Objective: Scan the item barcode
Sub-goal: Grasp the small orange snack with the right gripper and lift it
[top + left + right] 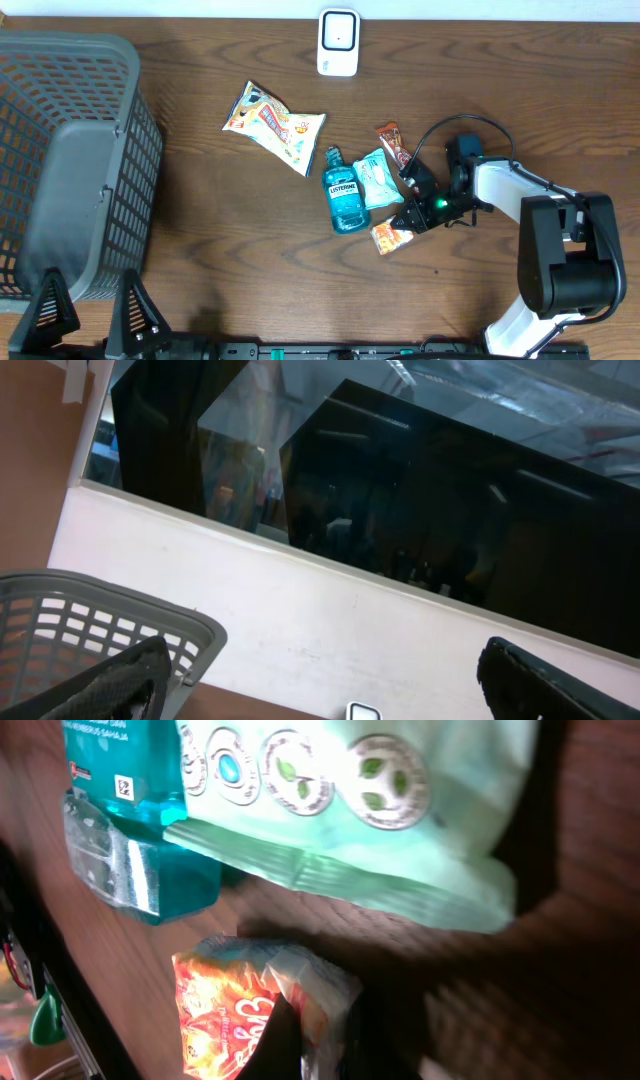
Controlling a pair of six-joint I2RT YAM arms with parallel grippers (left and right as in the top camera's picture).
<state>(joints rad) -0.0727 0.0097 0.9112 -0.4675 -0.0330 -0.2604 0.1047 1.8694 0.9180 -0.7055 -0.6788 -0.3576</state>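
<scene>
The right gripper [409, 221] pinches the small orange foil snack packet [390, 238] by its edge in closed jaws, likely for lifting toward the white boxy scanner [338, 42]; the left gripper [92, 308] waits, jaws wide.

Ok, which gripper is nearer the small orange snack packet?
Right. The right gripper is shut on the edge of the orange snack packet, next to the mouthwash bottle. The left gripper hangs open far off, in front of the basket.
</scene>
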